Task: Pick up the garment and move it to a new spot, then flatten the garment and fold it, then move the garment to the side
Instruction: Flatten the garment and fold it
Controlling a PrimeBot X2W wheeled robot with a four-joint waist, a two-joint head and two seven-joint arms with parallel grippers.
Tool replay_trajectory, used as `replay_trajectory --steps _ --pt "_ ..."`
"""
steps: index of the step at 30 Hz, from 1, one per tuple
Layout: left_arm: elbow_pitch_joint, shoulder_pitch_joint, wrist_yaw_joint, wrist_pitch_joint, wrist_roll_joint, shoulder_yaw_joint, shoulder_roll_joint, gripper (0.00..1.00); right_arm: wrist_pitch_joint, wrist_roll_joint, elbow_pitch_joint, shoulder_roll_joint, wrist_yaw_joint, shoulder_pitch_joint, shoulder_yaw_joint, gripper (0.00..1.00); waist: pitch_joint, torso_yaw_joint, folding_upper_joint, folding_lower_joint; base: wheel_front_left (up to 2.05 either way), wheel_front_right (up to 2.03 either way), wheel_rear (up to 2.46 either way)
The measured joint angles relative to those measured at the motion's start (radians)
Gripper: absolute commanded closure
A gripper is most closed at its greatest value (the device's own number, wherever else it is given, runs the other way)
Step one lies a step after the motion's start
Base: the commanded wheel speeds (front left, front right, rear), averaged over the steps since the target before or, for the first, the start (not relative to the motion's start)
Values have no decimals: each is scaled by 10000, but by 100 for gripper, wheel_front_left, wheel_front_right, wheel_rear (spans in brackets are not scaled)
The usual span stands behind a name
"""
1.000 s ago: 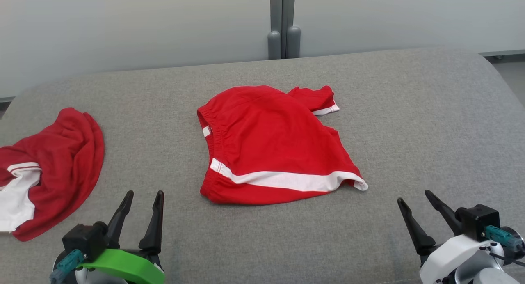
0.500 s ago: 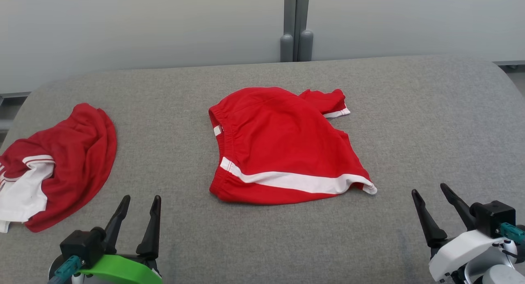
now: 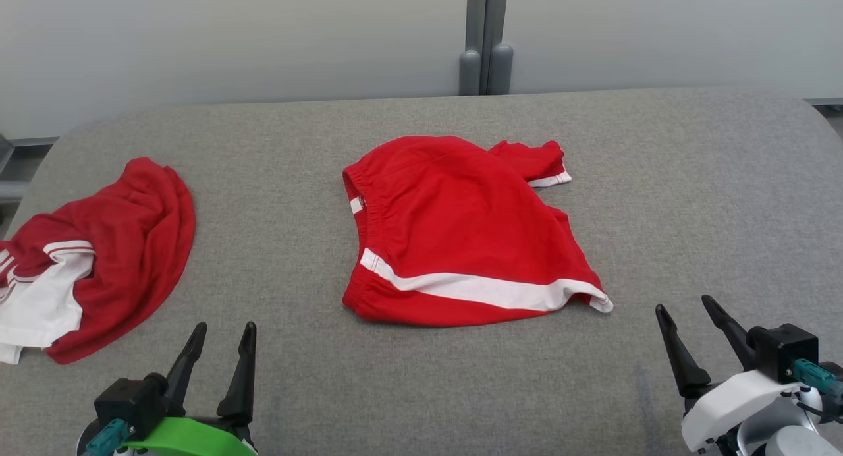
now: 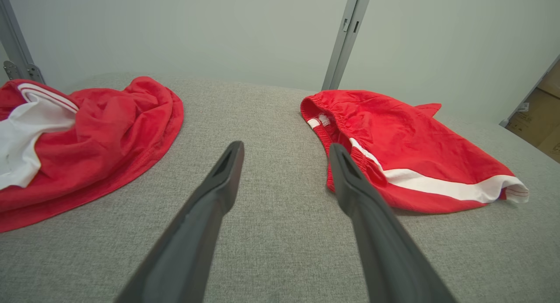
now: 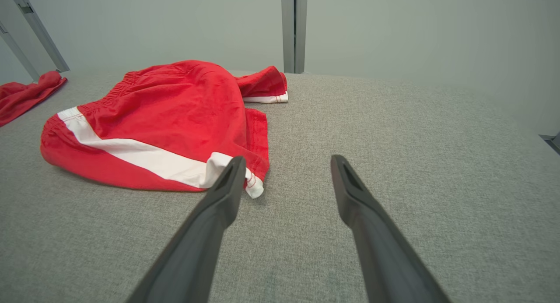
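Observation:
The garment [image 3: 461,232], red shorts with a white side stripe and an elastic waistband, lies loosely spread in the middle of the grey padded table [image 3: 691,179]. My left gripper [image 3: 225,325] stands open near the front edge, left of and short of the shorts, with nothing between its fingers. Equally open and empty, my right gripper [image 3: 682,304] is just right of the shorts' striped hem corner. In the left wrist view the left gripper [image 4: 285,146] points at the waistband end of the garment [image 4: 393,141]. In the right wrist view the right gripper [image 5: 287,159] sits beside the garment [image 5: 166,106].
A second red and white garment [image 3: 112,245] lies crumpled at the table's left edge, also seen as a red heap [image 4: 96,128] in the left wrist view. A grey post [image 3: 486,47] and pale wall panels stand behind the table. Bare grey surface stretches to the right of the shorts.
The whole head picture has shifted rightward, so the camera has turned. Both garments lie as before, and both grippers stay open and empty.

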Motion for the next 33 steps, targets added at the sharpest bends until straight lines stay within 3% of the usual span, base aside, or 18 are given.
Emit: replay_trajectory --steps 15,22,29,33 --pt "-196 -114 -105 35 174 -251 -19 0 0 -98 274 188 119 -337 226 0 433 67 0 0 0 0 0" --pt "-370 -1285 -261 435 337 -803 -121 0 4 -178 560 382 276 -1241 405 0 1119 28 0 0 0 0 0" --pt "-445 -2411 -332 825 623 -1156 -268 0 33 -209 1183 650 454 -1857 531 17 1912 -33 0 0 0 0 0" --pt "-407 -2871 -366 926 667 -1241 -276 0 29 -238 1592 830 541 -2220 594 22 2335 -83 0 0 0 0 0"
